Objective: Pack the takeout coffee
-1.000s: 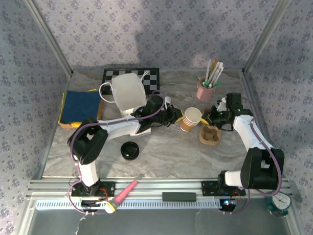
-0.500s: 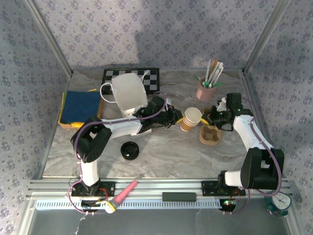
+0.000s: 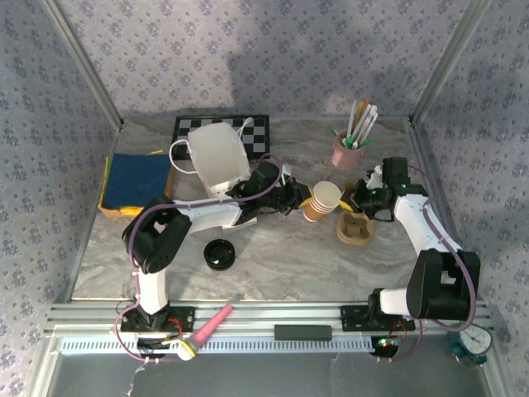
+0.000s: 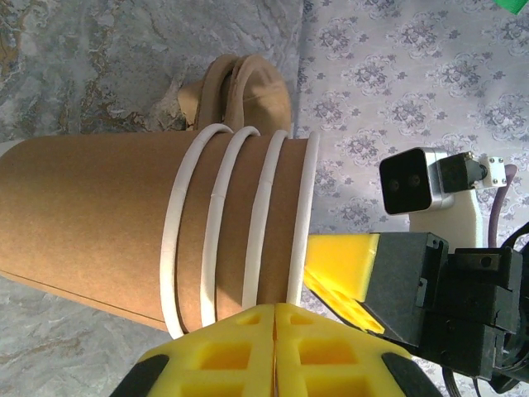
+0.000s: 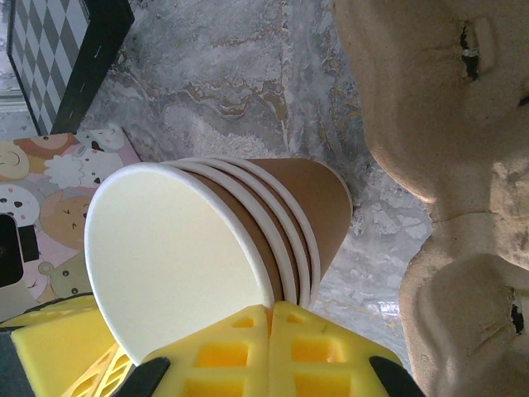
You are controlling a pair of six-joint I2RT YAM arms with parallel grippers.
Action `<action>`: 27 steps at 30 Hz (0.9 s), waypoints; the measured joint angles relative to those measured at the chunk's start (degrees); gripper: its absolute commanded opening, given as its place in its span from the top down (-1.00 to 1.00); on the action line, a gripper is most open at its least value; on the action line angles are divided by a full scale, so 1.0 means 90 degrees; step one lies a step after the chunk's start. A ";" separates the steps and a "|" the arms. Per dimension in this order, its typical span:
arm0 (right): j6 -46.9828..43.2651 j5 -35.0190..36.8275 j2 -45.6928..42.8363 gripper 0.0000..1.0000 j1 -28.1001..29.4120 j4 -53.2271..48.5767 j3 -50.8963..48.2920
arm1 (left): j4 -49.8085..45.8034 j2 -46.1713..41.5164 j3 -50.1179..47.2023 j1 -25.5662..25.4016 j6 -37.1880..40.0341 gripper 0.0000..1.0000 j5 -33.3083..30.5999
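White paper bag (image 3: 216, 157) stands at left. Centre: left gripper (image 4: 273, 331) pinched shut on the rims of the tilted stack of nested cups (image 4: 124, 223). The takeout coffee cup (image 5: 165, 256) sits innermost, with the right gripper (image 5: 269, 331) clenched on its rim. Early, I judge: cup not yet separated, pulp carrier (image 3: 355, 229) just beside it not yet loaded.

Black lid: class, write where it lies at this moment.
Top view: the black lid lies flat on the table's left half, beside the left arm's elbow, nearer than the white bag and left of the cup stack.
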 measured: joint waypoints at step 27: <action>0.0000 0.0070 0.0000 1.00 0.0041 -0.0017 0.0000 | 0.0092 0.0143 0.0012 0.0000 -0.0134 0.74 -0.0024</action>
